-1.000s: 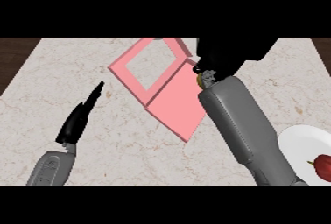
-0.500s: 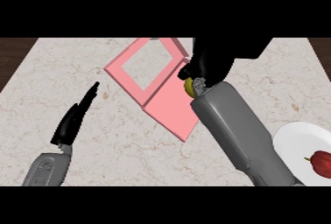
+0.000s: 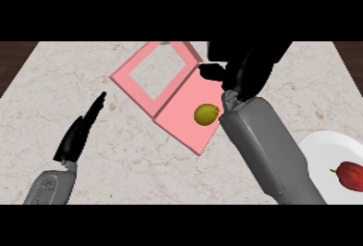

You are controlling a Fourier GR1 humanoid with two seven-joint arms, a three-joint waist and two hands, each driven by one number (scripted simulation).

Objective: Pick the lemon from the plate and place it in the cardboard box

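The yellow-green lemon (image 3: pixel 206 114) lies on the flat pink panel (image 3: pixel 186 103) of the box, just right of the box's open square frame (image 3: pixel 153 73). No hand touches it. My right hand (image 3: pixel 246 66) hovers above and to the right of the lemon, over the panel's far corner, its fingers relaxed and its thumb pointing left, holding nothing. The grey right forearm (image 3: pixel 268 149) runs down beside the lemon. The white plate (image 3: pixel 317 148) shows at the lower right edge. My left hand (image 3: pixel 80 130) rests open on the left of the counter, fingers straight.
A red fruit (image 3: pixel 349 174) sits on the white plate. The marbled counter (image 3: pixel 127 158) stretches between the two arms, and dark wood shows past its far corners.
The lemon, half a second ago tucked under the right hand, now lies free on the pink panel. The right hand has opened and drawn up and to the right. The left hand is unchanged.
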